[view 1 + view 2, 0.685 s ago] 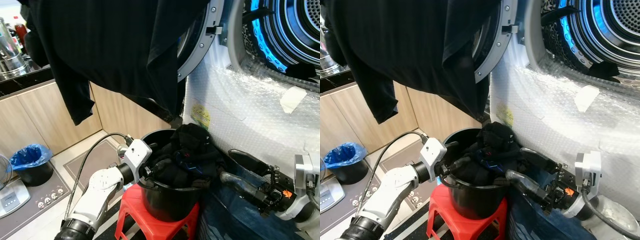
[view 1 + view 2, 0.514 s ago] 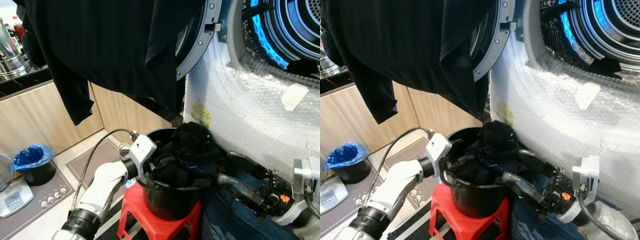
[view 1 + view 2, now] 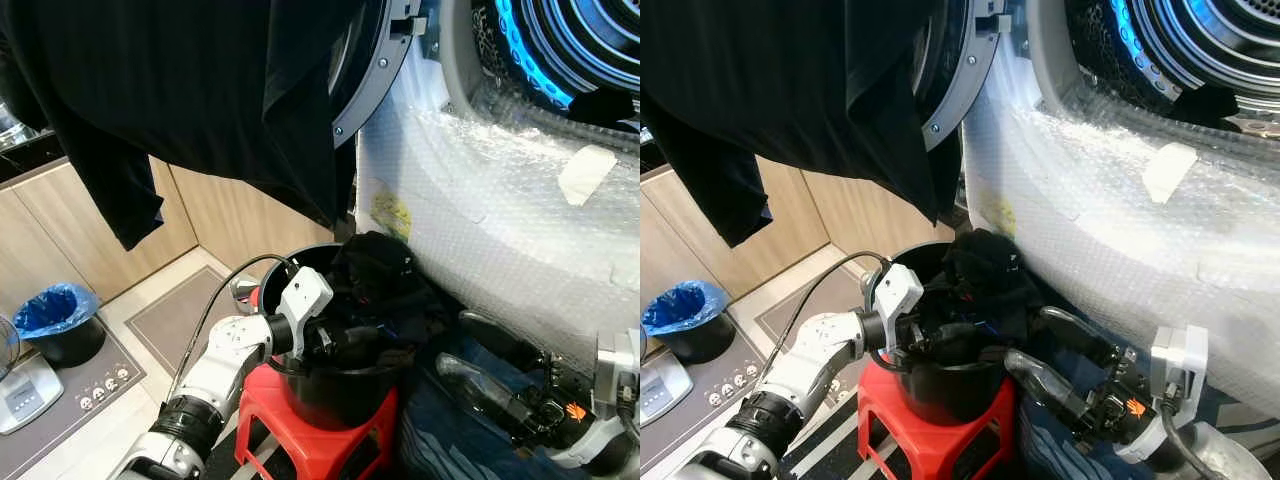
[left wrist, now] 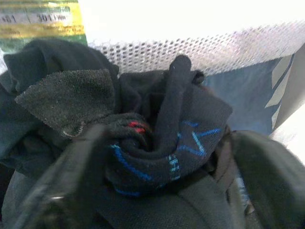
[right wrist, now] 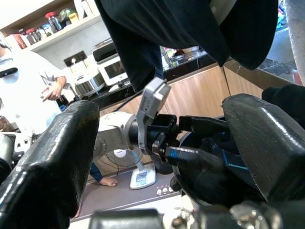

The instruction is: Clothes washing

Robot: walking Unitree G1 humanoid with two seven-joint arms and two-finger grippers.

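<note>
Clothes (image 3: 375, 290) heap upward in the black bucket (image 3: 340, 385); left gripper (image 3: 335, 340) reaches in, jaws parted.

A small black bin lined with a blue bag (image 3: 58, 318) stands on the floor beside the wooden cabinet fronts (image 3: 40, 250). Near it lies the white base of a fan (on a grey mat), and a person in a white shirt (image 5: 28, 90) stands by a kitchen counter (image 5: 119, 88).

Left gripper (image 3: 940, 338) reaches into the black bucket (image 3: 940, 385) of dark clothes (image 3: 985, 275).
</note>
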